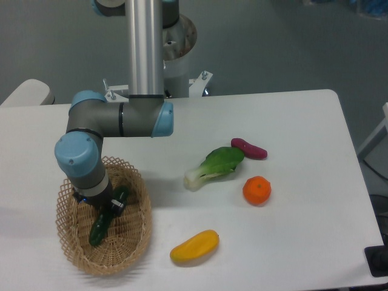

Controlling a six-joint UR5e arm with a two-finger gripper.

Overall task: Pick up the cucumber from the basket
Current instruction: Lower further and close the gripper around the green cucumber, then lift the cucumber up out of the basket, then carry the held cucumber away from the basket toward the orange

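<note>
Gripper: the gripper [109, 208] is reaching into the basket [130, 250], jaw state hidden.
Cucumber: the cucumber [100, 228] is lying beneath it.

1. We read this as a robotics lab: an industrial arm [112, 118] on a metal column [145, 48], upper left of frame.
2. Plain white table [291, 242] on grey floor [273, 42], no home furnishings.
3. Produce props scattered centre frame: bok choy [215, 167], orange [256, 190], yellow fruit [194, 246], wicker basket [130, 242] at lower left.
</note>
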